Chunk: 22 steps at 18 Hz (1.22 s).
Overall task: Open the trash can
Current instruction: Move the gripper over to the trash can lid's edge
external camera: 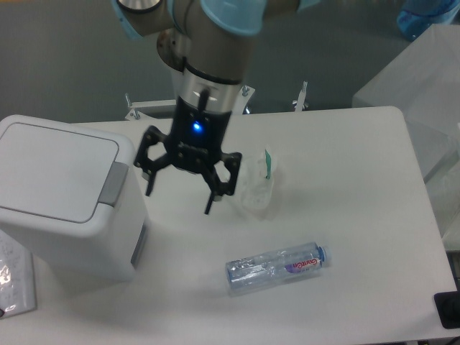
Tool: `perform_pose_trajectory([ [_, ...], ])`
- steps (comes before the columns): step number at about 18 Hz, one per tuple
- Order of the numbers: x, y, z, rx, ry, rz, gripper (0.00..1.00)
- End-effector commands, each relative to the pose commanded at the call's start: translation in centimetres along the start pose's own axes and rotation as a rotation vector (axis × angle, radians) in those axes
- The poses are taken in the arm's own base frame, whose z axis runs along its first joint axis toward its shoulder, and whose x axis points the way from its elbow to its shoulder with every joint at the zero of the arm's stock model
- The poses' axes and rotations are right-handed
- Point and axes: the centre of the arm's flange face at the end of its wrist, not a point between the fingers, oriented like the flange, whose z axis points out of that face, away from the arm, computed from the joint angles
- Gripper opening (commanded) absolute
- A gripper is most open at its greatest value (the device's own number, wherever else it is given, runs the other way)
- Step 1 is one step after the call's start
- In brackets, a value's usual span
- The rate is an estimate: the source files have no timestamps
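The trash can (61, 198) stood at the left of the frame on the white worktop (359, 187), a large boxy white plastic bin with rounded corners, its flat lid (54, 169) lying closed and level. A grey rectangular push button (111, 185) sat at the lid's right edge, facing the centre of the frame. The end effector (181, 195) hung just right of that button, above the worktop, with its two black fingers spread wide and nothing between them; a blue light glowed on its body. Behind it, toward the middle of the frame, lay a crumpled clear plastic bag (256, 188) with something green on it, and a clear water bottle (277, 267) lay on its side in the lower middle. A flat packet (16, 284) showed at the lower left corner, beside the bin's base. The bin looked stiff and hollow, probably light enough to slide on the smooth worktop if pushed sideways, and its glossy walls offered little to pinch. The likely way in was not a grasp at all but a downward press on the grey button with one fingertip, straight from above so the bin stayed put. The lid would probably spring upward toward the left once released, so the arm should be kept clear of its swing.
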Motion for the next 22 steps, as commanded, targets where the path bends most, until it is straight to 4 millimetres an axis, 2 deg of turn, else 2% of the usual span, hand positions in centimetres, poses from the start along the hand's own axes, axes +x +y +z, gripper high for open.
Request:
perform_pose_trajectory([
  [1, 0.7, -0.1, 0.2, -0.002, 0.007, 0.008, 1.0],
  [4, 0.8, 0.1, 1.0, -0.011, 0.015, -0.003, 1.0],
  [6, 1.9, -0.1, 2.0, -0.023, 0.03, 0.011, 1.0],
  [17, 1.4, 0.5, 3.9, -0.051, 0.037, 0.014, 1.0],
  [22, 1.3, 0.4, 4.1, -0.054, 0.036, 0.01, 1.0],
])
